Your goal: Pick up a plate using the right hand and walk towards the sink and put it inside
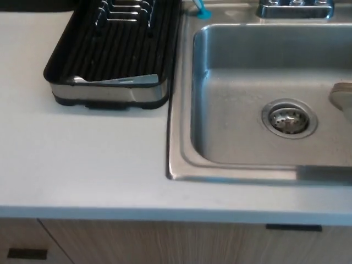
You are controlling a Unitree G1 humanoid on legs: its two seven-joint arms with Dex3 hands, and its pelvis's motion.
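Observation:
The steel sink (187, 165) fills the right half of the head view, with its round drain (289, 118) in the basin floor. A pale sliver of the plate (342, 94) shows at the right edge of the picture, over the basin and to the right of the drain. It is blurred, and most of it is cut off by the frame. I cannot tell whether it rests on the basin floor or hangs above it. Neither of my hands shows.
A black dish rack (118, 52) with a steel front band stands on the white counter (82, 159), left of the sink. The faucet base (295, 8) and a small blue item (201, 11) sit behind the basin. Wooden cabinet fronts (165, 245) run below the counter edge.

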